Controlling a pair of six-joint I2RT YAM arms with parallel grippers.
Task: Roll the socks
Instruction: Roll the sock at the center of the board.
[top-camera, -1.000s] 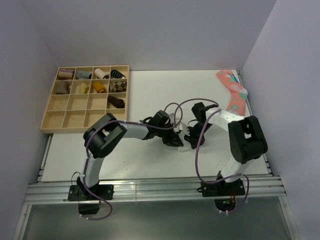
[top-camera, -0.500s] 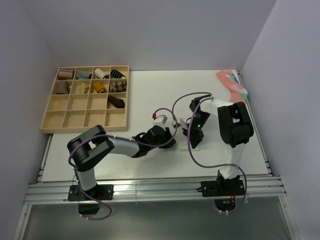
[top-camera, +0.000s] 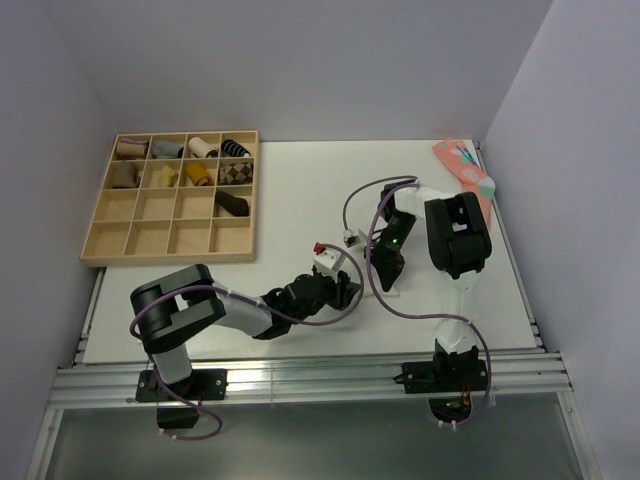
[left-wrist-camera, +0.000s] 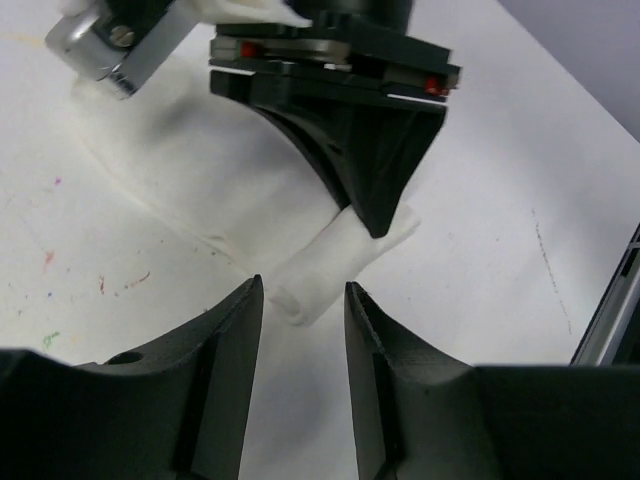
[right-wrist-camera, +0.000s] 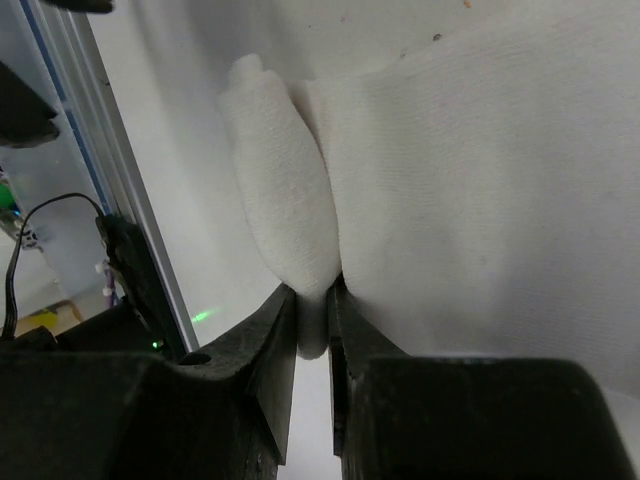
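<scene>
The white socks lie on the white table, one end wound into a short roll (left-wrist-camera: 335, 258) and the rest spread flat (left-wrist-camera: 190, 165). My right gripper (right-wrist-camera: 312, 290) is shut on the roll (right-wrist-camera: 285, 190), pinching its end from above; the flat part (right-wrist-camera: 470, 180) stretches away beside it. In the left wrist view the right gripper (left-wrist-camera: 368, 205) stands over the roll. My left gripper (left-wrist-camera: 302, 290) is open just short of the roll's free end, with nothing between its fingers. From above, the left gripper (top-camera: 347, 290) and the right gripper (top-camera: 385, 272) sit close together at mid-table.
A wooden compartment tray (top-camera: 130, 215) holding several sock rolls stands at the back left. A coral-pink dotted sock (top-camera: 462, 165) lies at the back right corner. The metal rail (top-camera: 300, 380) runs along the near table edge.
My left gripper opened, let go of the roll and rose above the table. My right gripper stayed pinched on the roll while it turned in place.
</scene>
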